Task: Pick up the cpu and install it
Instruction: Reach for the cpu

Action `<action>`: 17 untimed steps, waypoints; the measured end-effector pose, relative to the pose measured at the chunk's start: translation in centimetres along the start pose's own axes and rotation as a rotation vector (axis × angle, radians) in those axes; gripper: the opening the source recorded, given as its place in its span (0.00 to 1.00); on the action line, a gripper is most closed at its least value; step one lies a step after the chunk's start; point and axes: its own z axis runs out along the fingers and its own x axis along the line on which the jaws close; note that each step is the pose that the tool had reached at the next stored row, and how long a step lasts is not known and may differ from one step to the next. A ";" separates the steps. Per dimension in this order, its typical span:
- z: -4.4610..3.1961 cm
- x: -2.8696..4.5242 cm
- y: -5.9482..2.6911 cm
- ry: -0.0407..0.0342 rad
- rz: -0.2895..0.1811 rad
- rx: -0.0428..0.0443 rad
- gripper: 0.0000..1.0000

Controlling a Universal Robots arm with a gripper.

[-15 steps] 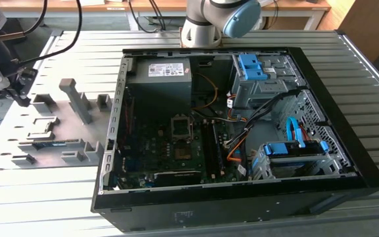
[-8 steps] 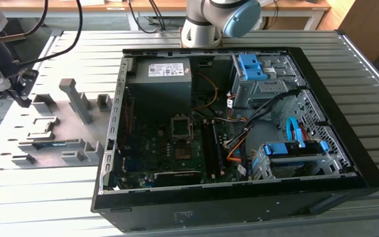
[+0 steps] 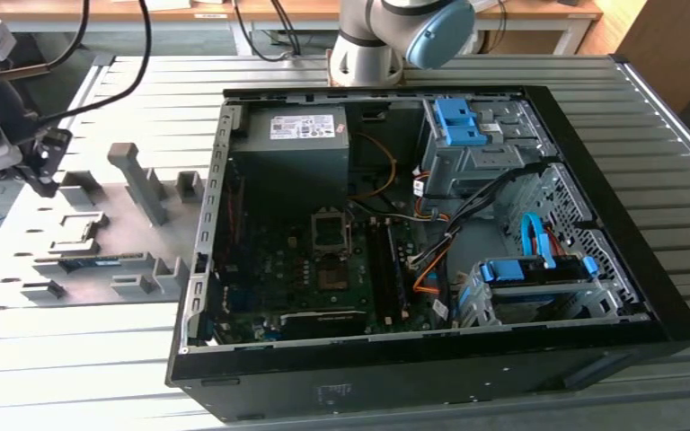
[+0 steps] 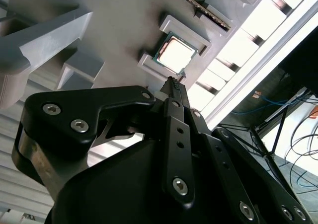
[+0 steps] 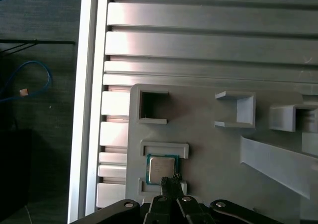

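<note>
The cpu (image 4: 176, 52) (image 5: 161, 168) is a small square chip with a pale metallic face. It lies flat in a shallow grey holder on the fixture plate (image 5: 218, 174). In both wrist views my gripper (image 4: 173, 82) (image 5: 171, 182) hangs just above the chip's near edge, fingers pressed together and holding nothing. In the exterior view the gripper (image 3: 43, 180) is at the far left over the plate. The metal-framed socket (image 3: 331, 232) sits on the motherboard inside the open case.
The grey fixture plate (image 3: 93, 260) carries several upright holders (image 3: 141, 184) and a memory stick (image 3: 87, 262). The black computer case (image 3: 614, 224) lies open at centre, with cables and blue drive cages. The slatted table's edge (image 5: 87, 110) runs close beside the plate.
</note>
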 end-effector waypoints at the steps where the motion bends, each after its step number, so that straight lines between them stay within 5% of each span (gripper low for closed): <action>1: 0.04 0.00 0.00 0.0000 0.000 0.0000 0.10; 17: 0.69 -0.02 -0.03 -0.0001 0.000 0.0000 0.10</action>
